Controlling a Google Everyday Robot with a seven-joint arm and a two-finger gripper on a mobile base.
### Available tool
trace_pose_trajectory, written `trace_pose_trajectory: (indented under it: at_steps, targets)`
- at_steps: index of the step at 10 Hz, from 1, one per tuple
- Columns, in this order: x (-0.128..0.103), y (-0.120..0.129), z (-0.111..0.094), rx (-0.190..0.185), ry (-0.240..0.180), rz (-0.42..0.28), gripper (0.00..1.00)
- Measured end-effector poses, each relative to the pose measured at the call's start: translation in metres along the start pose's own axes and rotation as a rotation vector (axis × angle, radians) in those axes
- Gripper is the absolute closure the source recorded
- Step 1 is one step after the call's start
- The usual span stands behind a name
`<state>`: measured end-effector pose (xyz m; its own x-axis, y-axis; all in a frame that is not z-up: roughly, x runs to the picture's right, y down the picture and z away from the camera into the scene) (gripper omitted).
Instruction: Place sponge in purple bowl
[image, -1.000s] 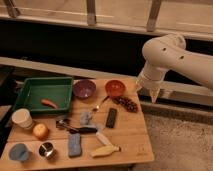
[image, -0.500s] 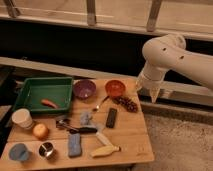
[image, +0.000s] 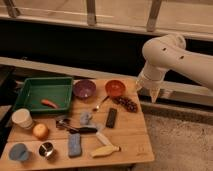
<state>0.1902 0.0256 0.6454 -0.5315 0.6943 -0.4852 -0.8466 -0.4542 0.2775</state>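
The sponge (image: 74, 145) is a blue-grey rectangle lying flat near the front edge of the wooden table (image: 132, 135). The purple bowl (image: 84, 89) stands at the back middle of the table and looks empty. My gripper (image: 153, 95) hangs pointing down from the white arm (image: 175, 55), just past the table's back right corner. It is above table height, far from the sponge and to the right of the purple bowl. It holds nothing that I can see.
An orange-red bowl (image: 115, 88) stands right of the purple one. A green tray (image: 30, 90) holds a red-orange item (image: 49, 103). Also on the table are dark grapes (image: 127, 103), a black remote (image: 111, 117), a banana (image: 105, 150), a white cup (image: 22, 118), an orange (image: 40, 131) and a metal cup (image: 46, 149).
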Motion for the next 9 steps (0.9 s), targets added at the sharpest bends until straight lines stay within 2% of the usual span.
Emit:
trace_pose_trajectory:
  at_steps: [8,9]
  targets:
    - [0.0005,-0.0003,0.0011,0.004,-0.001,-0.005,0.35]
    - [0.004,0.0056,0.0059,0.021,0.0,-0.043,0.35]
